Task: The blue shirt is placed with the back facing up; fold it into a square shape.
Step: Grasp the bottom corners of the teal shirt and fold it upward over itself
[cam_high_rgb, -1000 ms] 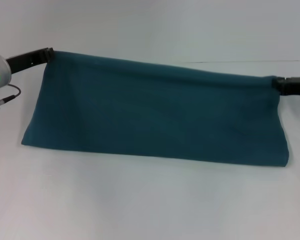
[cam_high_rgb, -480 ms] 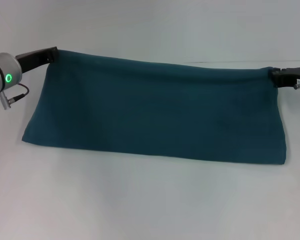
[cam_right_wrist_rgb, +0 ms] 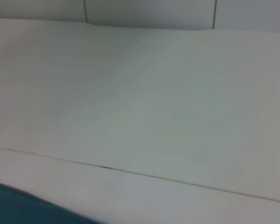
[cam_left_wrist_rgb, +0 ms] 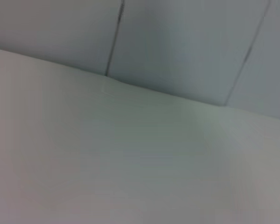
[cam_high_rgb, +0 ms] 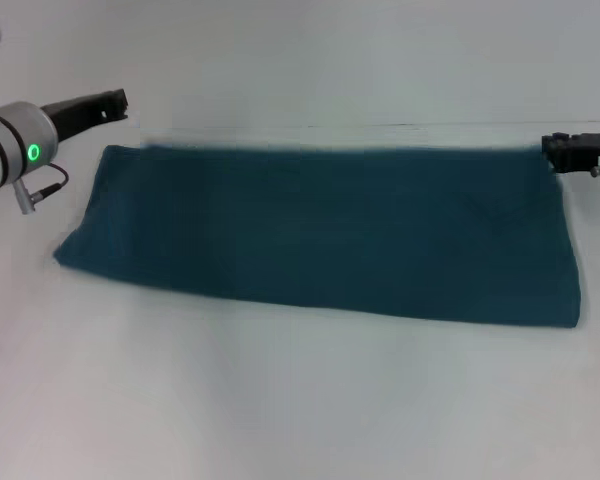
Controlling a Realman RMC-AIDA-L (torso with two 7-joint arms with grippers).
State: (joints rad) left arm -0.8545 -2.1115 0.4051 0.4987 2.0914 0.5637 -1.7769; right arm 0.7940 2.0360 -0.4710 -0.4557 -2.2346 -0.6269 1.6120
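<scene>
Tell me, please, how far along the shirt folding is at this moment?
Done: the blue shirt lies on the table as a long folded band. In hand: one corner of the shirt; the left end effector is clear of its far corner, the right end effector still holding the other. Left: folding the band's ends inward into a square.

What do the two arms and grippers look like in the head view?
Left gripper: black and slim, on a silver-grey wrist with dark bands, a glowing green ring light and a thin dark cable with a plug. Right gripper: black and blocky, with a small light-coloured part beside it.
</scene>
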